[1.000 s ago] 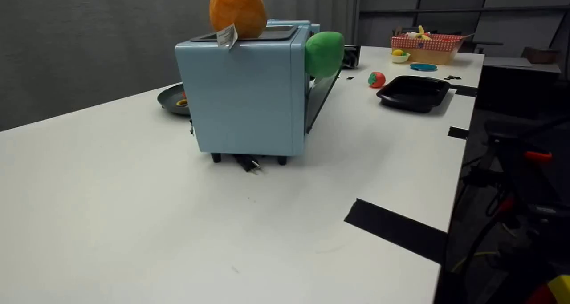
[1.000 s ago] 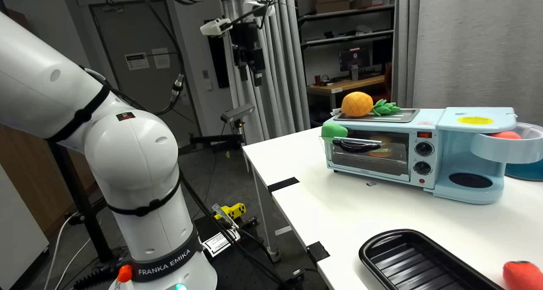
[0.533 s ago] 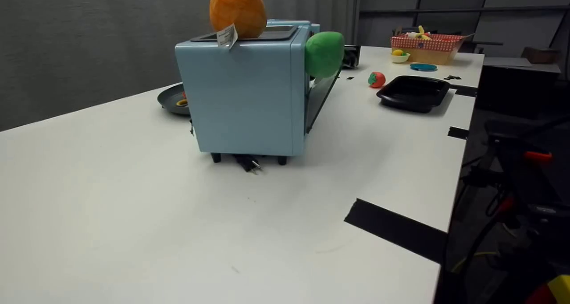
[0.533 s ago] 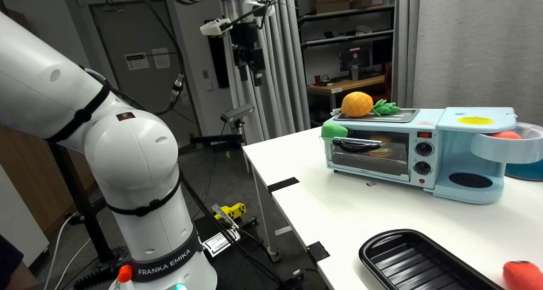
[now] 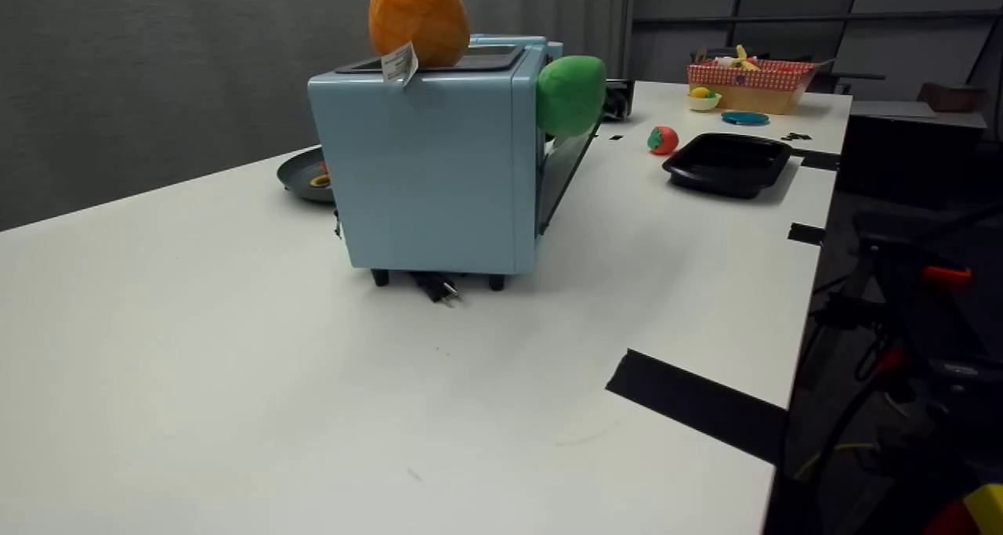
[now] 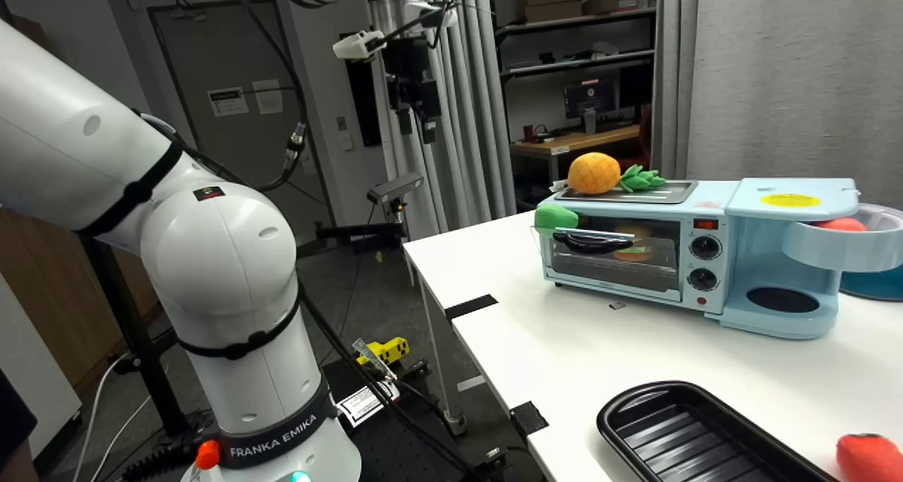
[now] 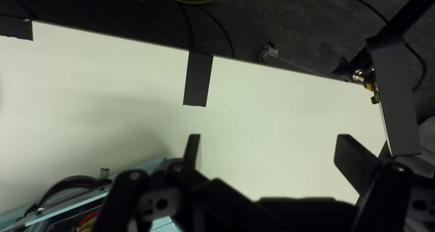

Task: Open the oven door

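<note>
A light blue oven (image 5: 427, 175) sits lower than the pincer (image 7: 270, 150), off to its side and well apart. In an exterior view the oven door (image 5: 560, 176) slants outward, seemingly partly opened with full lowering left, and no pincer shows. The wrist view shows it released, jaws wide on nothing, and below it a black handle (image 7: 76, 181)

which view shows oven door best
An exterior view: the oven door shows its front and black handle. Wrist view: edge and handle from above. In an exterior view, green plush partly hides the door.
</note>
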Action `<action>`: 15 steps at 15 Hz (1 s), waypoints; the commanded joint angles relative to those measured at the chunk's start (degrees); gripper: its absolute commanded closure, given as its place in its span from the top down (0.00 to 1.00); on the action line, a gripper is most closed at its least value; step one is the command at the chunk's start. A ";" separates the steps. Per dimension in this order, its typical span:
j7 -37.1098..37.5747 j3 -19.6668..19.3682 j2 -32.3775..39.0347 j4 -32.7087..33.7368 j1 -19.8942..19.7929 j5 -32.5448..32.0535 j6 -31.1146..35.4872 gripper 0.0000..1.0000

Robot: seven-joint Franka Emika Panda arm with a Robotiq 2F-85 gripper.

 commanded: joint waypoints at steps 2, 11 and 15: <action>-0.18 0.28 -0.02 0.16 -0.41 0.18 -0.24 1.00; -0.95 -0.49 0.43 -0.42 -1.16 -0.63 -0.19 1.00; -1.12 -1.87 2.24 -0.27 -3.43 -2.32 0.74 1.00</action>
